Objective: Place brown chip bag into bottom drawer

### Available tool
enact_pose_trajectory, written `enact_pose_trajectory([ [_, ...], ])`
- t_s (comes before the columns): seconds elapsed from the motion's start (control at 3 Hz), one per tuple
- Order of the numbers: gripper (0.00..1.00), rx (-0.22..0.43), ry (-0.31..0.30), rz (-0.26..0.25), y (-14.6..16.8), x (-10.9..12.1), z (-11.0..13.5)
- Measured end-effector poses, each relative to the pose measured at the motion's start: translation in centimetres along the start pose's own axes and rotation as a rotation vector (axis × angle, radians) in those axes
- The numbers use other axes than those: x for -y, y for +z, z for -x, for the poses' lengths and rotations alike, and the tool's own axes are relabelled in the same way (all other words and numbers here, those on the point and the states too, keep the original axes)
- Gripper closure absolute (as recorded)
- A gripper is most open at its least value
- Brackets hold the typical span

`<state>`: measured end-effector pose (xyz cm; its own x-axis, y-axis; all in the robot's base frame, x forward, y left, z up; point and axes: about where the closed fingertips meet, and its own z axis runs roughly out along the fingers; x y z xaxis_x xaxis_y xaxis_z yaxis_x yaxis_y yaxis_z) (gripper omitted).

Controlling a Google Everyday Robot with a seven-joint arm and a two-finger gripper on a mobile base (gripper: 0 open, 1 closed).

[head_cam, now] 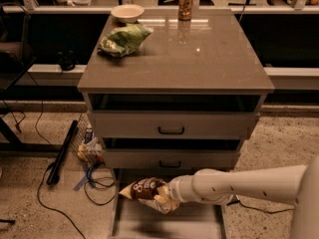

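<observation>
The step in hand is the carry-in: the end effector (pixel 168 199), at the tip of the pale arm (pixel 244 184) that reaches in from the right of the bottom drawer (pixel 149 226), is clamped on the crumpled yellow end of the brown chip bag (pixel 141 188). The bag juts out to the left from that grip. It hangs above the rear left part of the drawer's open tray, with its free end out over the drawer's left wall. A dark shadow on the drawer floor beneath it suggests the bag is not yet resting there. The drawer is pulled out toward the camera, and its flat grey floor looks bare. Directly behind and above the drawer are the two closed drawer fronts (pixel 171 126). Above those, well away from the drawer, the bench (pixel 199 59) carries a green chip bag (pixel 123 38), a bowl (pixel 127 12) and a can (pixel 185 4), none of which matter for this step. The next move seems to call for shifting the bag rightward until all of it lies inside the drawer's walls. It should then be lowered close to the floor before the grip lets go, or the overhanging end may catch the left wall and tip the bag out.
</observation>
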<state>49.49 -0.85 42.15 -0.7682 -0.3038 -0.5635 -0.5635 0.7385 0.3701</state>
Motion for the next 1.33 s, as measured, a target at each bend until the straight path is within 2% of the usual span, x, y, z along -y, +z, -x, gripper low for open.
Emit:
enact_pose_trajectory([
  [0.33,0.91,0.014,0.084,-0.063,3.4,3.4,-1.0],
  [0.67,0.74,0.025,0.147,-0.108,6.4,5.7,-1.5],
  [1.33,0.28,0.018,0.194,-0.137,10.9,8.2,-2.0],
])
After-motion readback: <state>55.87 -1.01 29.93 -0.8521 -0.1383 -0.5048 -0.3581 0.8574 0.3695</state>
